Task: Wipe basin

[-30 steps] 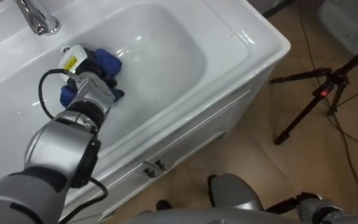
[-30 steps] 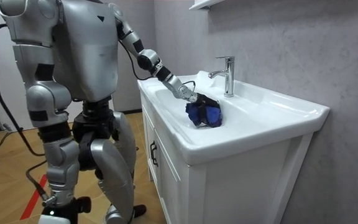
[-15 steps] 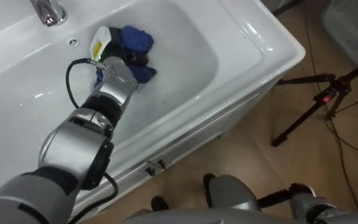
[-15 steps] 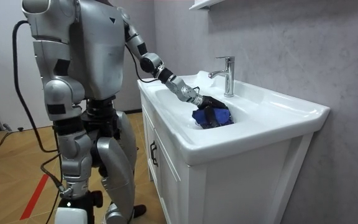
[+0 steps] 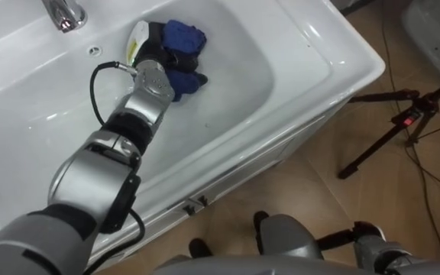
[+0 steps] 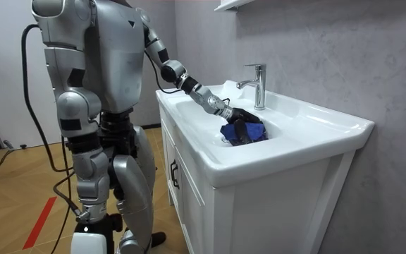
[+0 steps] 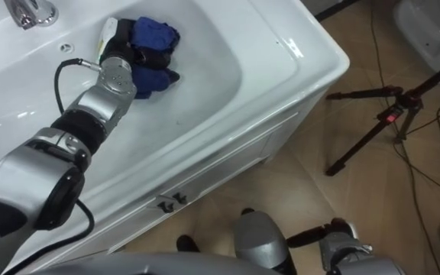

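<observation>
A white basin [image 5: 312, 46] is set in a white cabinet, and I stand at its front. A crumpled blue cloth [image 5: 186, 37] lies in the bowl just below the faucet [image 5: 63, 14]. My left hand [image 5: 157, 53] reaches in from the lower left and rests on the cloth, its dark fingers curled into the folds. In the room view the same hand [image 6: 235, 116] presses the cloth [image 6: 251, 132] near the bowl's middle. My right arm hangs low at the bottom right [image 5: 380, 252]; its hand is too cut off to read.
An overflow hole [image 5: 92, 51] sits beside the faucet. The cabinet front has two small door handles [image 5: 195, 203]. A black tripod [image 5: 403, 126] with cables stands on the wooden floor to my right. A grey wall rises behind the basin [image 6: 316, 42].
My left hand has pushed the blue cloth across the bowl, farther from my body and toward the room view's right. My body has shifted closer to the cabinet, and the eye views moved with it.
</observation>
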